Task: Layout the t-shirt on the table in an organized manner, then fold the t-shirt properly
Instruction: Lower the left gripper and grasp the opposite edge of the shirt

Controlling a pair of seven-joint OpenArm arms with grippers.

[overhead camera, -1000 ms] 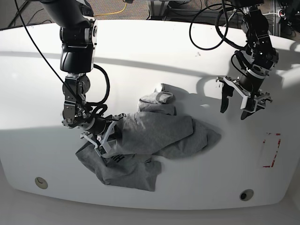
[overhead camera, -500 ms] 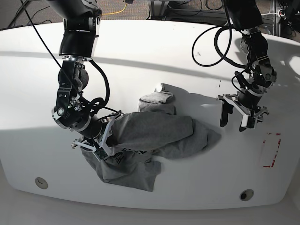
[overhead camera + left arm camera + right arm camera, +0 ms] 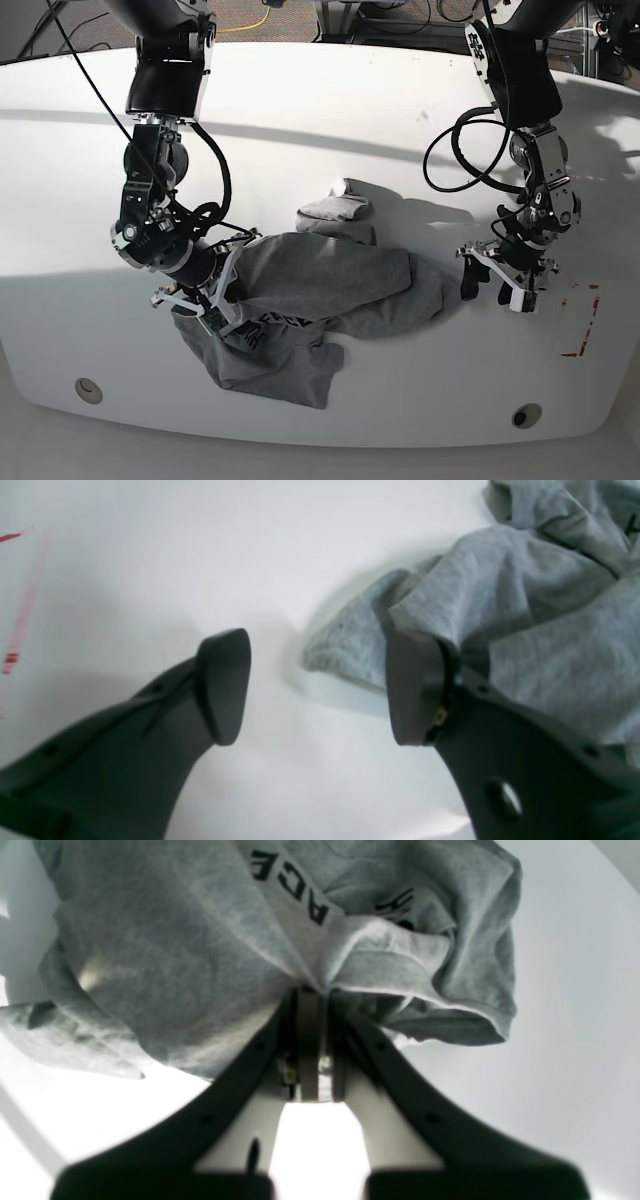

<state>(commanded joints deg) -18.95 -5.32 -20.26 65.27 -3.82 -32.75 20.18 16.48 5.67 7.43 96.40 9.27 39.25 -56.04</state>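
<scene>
Right claw (image 3: 312, 1040) is clenching a bunched fold of the t-shirt (image 3: 330, 290) near its black lettering, likely to drag the crumpled heap flat. The shirt is lying mid-table (image 3: 300, 130), wadded over itself. Farther along, the left claw (image 3: 320, 685) is hanging released beside the shirt's edge, red tape (image 3: 580, 330) lying beyond.

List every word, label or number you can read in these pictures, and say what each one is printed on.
"ACE": black block letters on the t-shirt, seen in the right wrist view just above the right pincer; the word may continue under a fold.
More black lettering to its right on the same shirt: creased, unreadable.
Lettering in the base view: too small to read.
</scene>
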